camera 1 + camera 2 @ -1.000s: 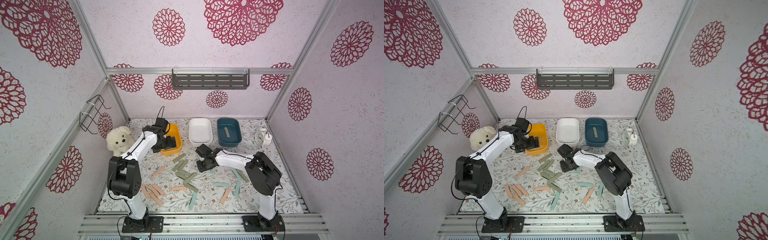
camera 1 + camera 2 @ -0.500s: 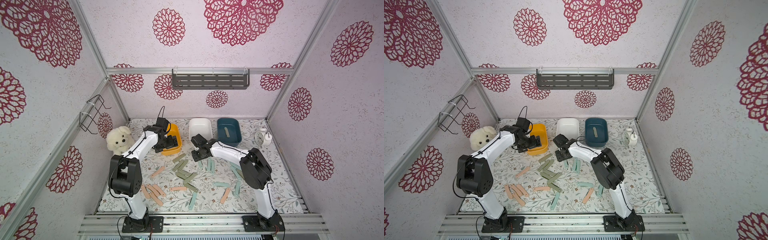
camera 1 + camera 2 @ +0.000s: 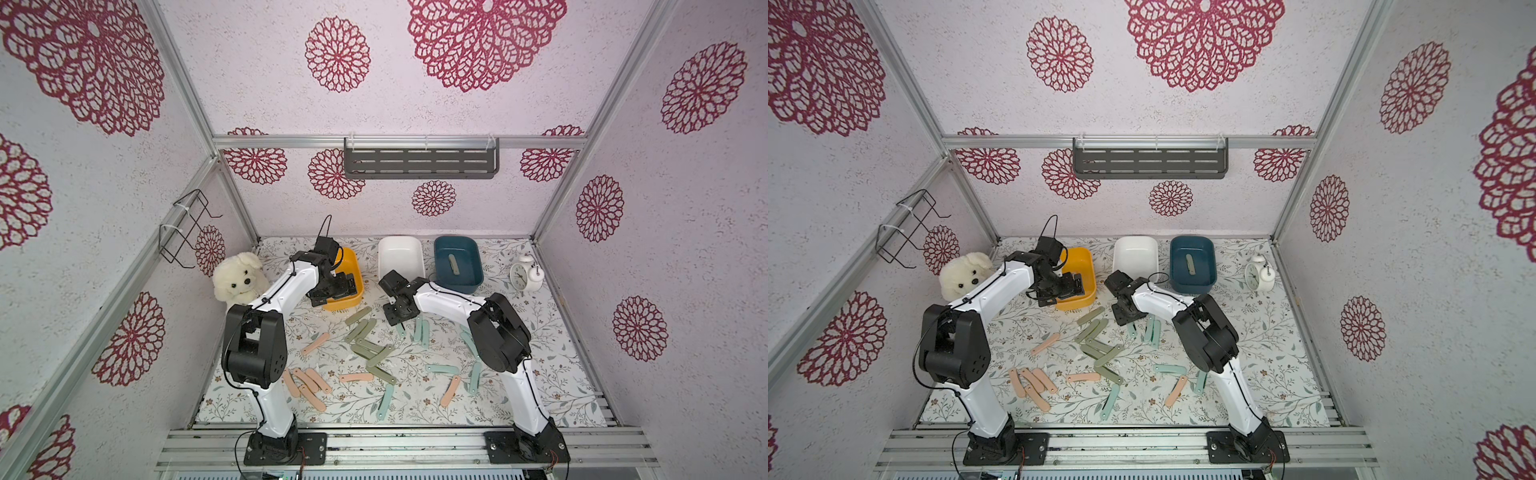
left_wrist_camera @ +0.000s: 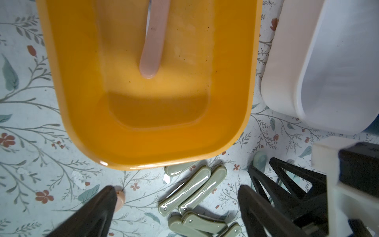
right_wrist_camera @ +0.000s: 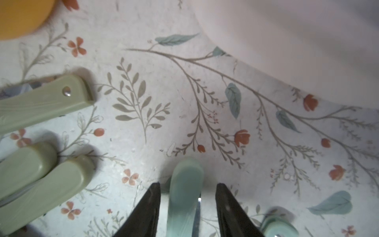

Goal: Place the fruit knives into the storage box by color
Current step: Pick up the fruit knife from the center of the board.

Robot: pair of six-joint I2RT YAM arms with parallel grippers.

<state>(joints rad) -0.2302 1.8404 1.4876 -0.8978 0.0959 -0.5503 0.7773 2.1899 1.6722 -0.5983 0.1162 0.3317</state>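
Beneath the right claw [image 3: 395,319], in a top view, mint knives [image 3: 422,332] lay on the mat [image 3: 519,386], with the white box [image 3: 457,286] beyond. The left claw [image 3: 338,286] hung over the yellow box [image 3: 343,305].

From the left wrist, its fingers [image 4: 98,205] stood spread wide and empty, and a pink knife [image 4: 153,41] lay in the box ahead.

From the right wrist, the fingers [image 5: 147,207] straddled one mint knife [image 5: 182,205], part open with gaps on either side and nothing gripped. Closing squarely across the handle, clear of the second mint knife [image 5: 280,228] alongside, looked wise before lifting.
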